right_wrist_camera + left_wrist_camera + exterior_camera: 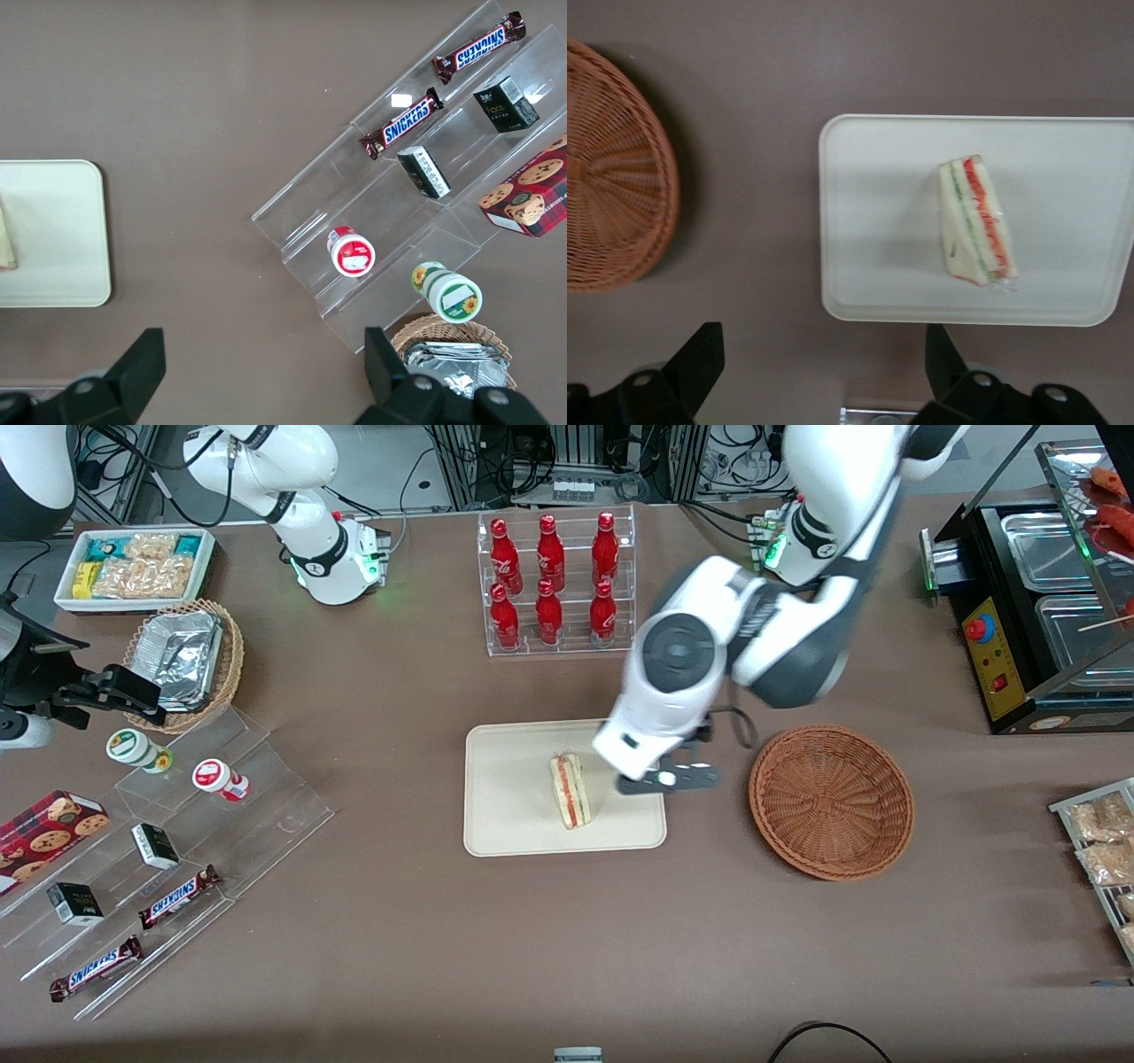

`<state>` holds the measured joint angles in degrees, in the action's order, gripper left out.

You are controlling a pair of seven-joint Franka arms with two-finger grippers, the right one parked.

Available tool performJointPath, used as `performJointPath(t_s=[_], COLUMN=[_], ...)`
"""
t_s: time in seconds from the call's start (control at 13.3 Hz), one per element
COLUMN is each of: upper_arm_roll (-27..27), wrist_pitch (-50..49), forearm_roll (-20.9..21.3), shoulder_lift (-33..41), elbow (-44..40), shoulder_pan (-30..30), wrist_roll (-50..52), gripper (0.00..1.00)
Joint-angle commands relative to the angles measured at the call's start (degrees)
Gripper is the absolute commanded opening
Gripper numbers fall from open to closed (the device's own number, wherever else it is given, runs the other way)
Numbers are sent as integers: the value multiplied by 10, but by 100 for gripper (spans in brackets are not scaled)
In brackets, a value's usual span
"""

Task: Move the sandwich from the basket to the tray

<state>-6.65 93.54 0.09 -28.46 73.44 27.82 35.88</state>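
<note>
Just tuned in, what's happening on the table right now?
The sandwich lies on the tray, and the basket beside the tray holds nothing. The left arm's gripper is open and holds nothing; it hangs above the edge of the tray that faces the basket, apart from the sandwich. Going by how things lie, the placing looks done.

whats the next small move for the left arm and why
Probably lift the end effector up and away. The sandwich already lies on the tray, the basket is empty, and the open fingers hold nothing.
</note>
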Motion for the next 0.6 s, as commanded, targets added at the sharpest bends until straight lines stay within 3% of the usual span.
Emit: performJointPath(t_s=[0.0,0.53], upper_arm_roll=[-4,-4], wrist_pitch=[-20,-33], forearm_roll=[6,5], shoulder_lift=[53,158], elbow=[48,151], shoulder_pan=[-50,-197], wrist_roll=[-62,-263], gripper=[100,100])
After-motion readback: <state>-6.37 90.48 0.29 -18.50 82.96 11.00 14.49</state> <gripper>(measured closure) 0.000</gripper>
